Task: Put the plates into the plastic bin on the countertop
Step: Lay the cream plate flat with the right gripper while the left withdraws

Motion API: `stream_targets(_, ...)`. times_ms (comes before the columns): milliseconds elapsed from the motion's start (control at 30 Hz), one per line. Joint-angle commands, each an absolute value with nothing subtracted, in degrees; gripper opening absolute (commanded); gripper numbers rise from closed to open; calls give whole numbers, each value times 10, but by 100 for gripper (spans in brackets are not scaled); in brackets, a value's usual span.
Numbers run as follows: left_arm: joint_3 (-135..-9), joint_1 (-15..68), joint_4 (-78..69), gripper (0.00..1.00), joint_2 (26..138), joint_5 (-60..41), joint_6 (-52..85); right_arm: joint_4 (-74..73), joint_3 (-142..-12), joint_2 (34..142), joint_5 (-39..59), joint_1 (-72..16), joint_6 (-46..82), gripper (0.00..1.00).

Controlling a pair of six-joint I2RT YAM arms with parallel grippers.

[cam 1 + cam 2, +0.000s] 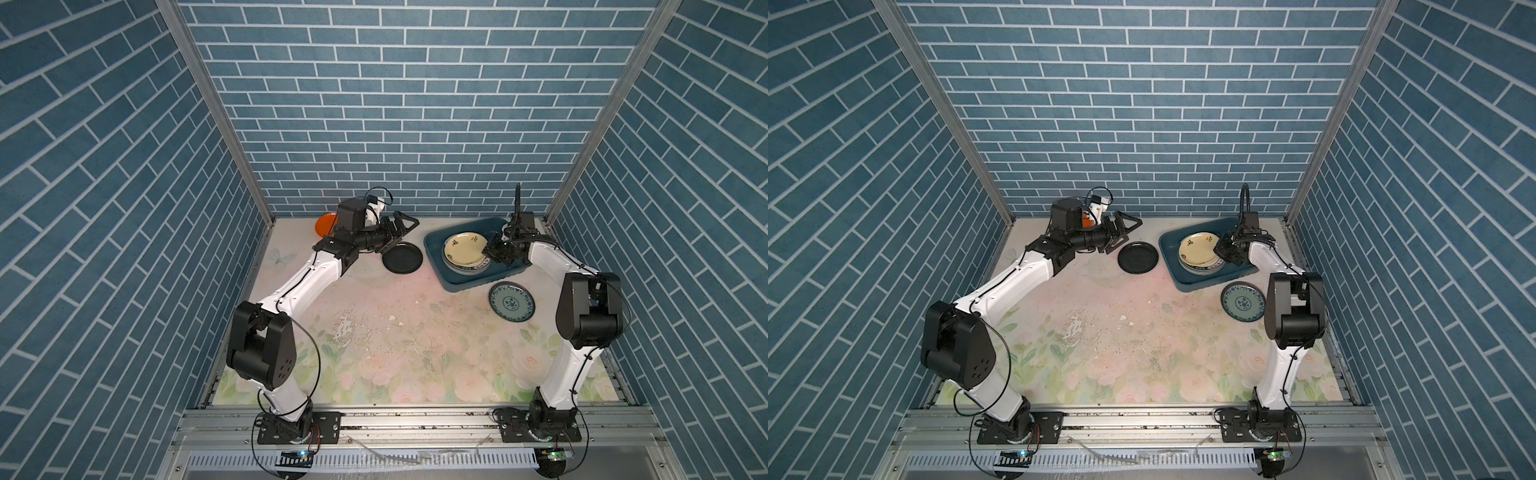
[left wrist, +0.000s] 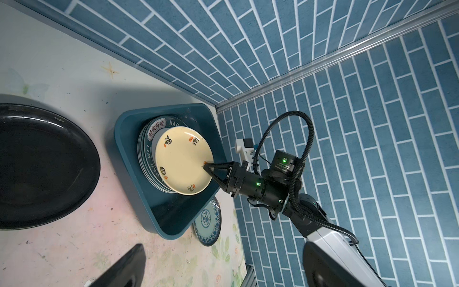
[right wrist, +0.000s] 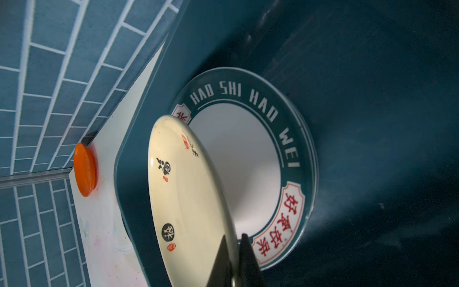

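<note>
The right gripper is clenched on the rim of the pale yellow plate, pinching it between both fingers. It holds the plate tilted inside the plastic bin, over a stack of plates with teal lettered rims that lies on the bin's floor. The left gripper hangs with its jaws spread wide and nothing between them, beyond the black plate as seen from the bin.

That glossy black plate lies flat just beside the bin on the left arm's side. A patterned teal plate rests just in front of the bin. A plain orange plate sits well away from the bin, at the back wall.

The countertop is pale and matte, printed with pink flowers and green leaves, and scuffed white in front of the bin. Blue brick-patterned walls with white joints enclose it, joined by aluminium corner posts. The bin is smooth dark teal plastic, rectangular, with rounded corners.
</note>
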State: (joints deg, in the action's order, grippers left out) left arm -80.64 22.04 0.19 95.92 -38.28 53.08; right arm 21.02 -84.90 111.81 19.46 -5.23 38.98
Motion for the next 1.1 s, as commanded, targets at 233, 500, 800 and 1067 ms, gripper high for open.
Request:
stream_targets(233, -788, 219, -14, 100, 934, -372, 529, 189, -923, 1187, 203, -49, 397, 3)
stream_targets(500, -788, 219, -34, 100, 940, -369, 542, 195, -928, 1202, 213, -49, 393, 4)
stream_targets(800, -807, 220, -32, 100, 955, -366, 546, 210, -928, 1212, 202, -49, 391, 7)
stream_targets(1067, -817, 219, -29, 100, 960, -364, 546, 234, -944, 1219, 199, -51, 376, 24)
